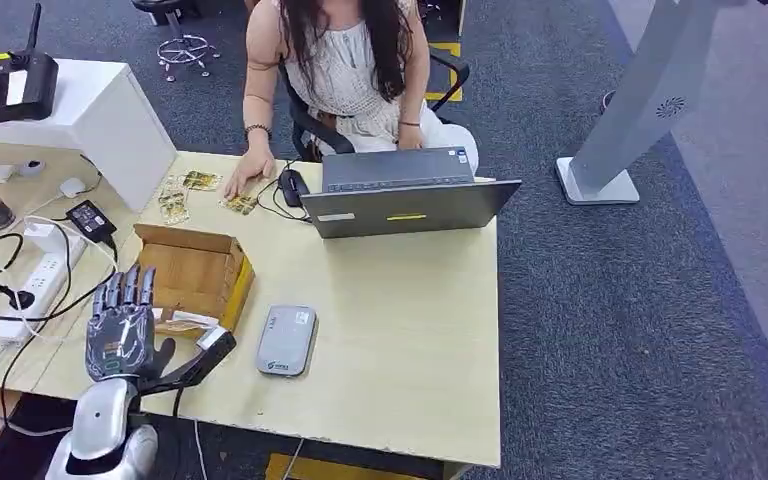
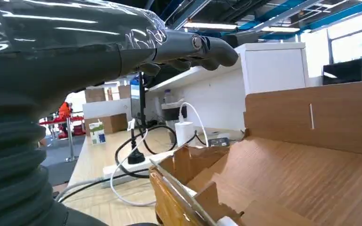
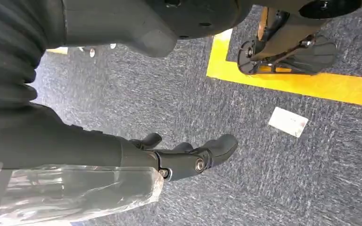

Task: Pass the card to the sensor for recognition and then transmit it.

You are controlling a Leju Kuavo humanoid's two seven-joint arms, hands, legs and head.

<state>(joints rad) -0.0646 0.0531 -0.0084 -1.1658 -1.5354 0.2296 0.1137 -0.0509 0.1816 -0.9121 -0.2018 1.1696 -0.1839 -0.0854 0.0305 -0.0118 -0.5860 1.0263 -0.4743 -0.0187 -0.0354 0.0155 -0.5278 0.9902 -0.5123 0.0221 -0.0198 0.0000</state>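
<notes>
Head view puts the left hand (image 1: 120, 325) over the near left part of the table (image 1: 400, 340), palm down, its fingers spread and pointing away from the robot toward the cardboard box (image 1: 192, 270). It holds nothing that I can make out, and its thumb sticks out toward the grey card reader (image 1: 287, 340). A pale flat piece, probably a card (image 1: 188, 320), lies at the near edge of the box, just beside the thumb and between the hand and the reader; its long axis runs roughly along the box's near side. From the left wrist, the box's brown flaps and open inside sit right below the dark fingers (image 2: 207, 49). So the card lies slightly forward and inward of the left hand, which is by far the nearer one. The right hand (image 3: 188, 155) hangs over the carpeted floor, fingers stretched out straight, holding nothing. Beyond the box, more cards (image 1: 175, 195) lie by a seated person's hand (image 1: 250, 170), next to an open laptop (image 1: 405, 195).
</notes>
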